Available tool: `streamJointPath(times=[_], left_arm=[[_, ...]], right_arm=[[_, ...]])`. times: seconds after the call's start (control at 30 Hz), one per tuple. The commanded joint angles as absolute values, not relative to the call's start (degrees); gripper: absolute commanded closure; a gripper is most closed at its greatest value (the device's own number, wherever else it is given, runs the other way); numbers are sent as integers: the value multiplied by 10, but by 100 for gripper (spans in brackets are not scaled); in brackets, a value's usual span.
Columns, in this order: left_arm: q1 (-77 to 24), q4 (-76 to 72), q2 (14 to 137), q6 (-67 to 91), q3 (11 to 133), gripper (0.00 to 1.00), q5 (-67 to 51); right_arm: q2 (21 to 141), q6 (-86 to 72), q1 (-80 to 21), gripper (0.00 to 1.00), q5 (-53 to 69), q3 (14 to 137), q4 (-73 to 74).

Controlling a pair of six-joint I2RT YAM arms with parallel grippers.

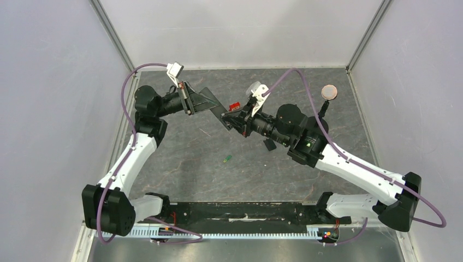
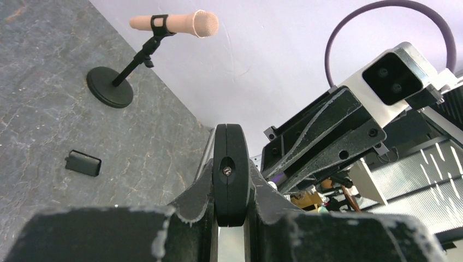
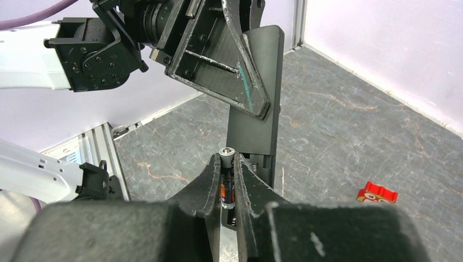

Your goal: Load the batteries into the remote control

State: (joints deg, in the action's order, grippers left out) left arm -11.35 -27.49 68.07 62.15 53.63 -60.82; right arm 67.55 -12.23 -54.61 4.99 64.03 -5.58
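Lining up the dark battery (image 3: pixel 226 188), clamped in the right tool (image 3: pixel 229 169), squarely with the open bay (image 3: pixel 252 159) of the remote control (image 3: pixel 262 98), clamped aloft in the left tool (image 1: pixel 207 102), pressing gently, leaving the green battery (image 1: pixel 227 159) on the tabletop (image 1: pixel 180 164).

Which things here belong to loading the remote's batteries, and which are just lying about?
Job: remote control, in the left fingers; dark battery, in the right fingers; green battery, lying loose; flat black piece, probably the cover.
Lying about: red-and-white box; microphone on its stand.
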Motion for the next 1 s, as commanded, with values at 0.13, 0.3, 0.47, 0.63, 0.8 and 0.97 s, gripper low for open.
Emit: streamJointPath(times=[0.13, 0.3, 0.47, 0.63, 0.8, 0.97], left_arm=[[-114, -329, 679, 662, 554, 98, -635], [-114, -334, 679, 667, 555, 98, -632], [-114, -355, 679, 687, 554, 98, -622], [-115, -366, 680, 693, 553, 98, -614], [-114, -387, 679, 706, 547, 98, -611], [-114, -400, 675, 713, 538, 98, -607]], right_arm=[[667, -67, -549, 89, 56, 633, -113], [661, -49, -549, 88, 72, 617, -120], [653, -42, -549, 87, 92, 605, -113], [656, -45, -549, 84, 86, 612, -89], [661, -61, -549, 81, 82, 619, -70], [665, -78, -549, 75, 72, 624, -65]])
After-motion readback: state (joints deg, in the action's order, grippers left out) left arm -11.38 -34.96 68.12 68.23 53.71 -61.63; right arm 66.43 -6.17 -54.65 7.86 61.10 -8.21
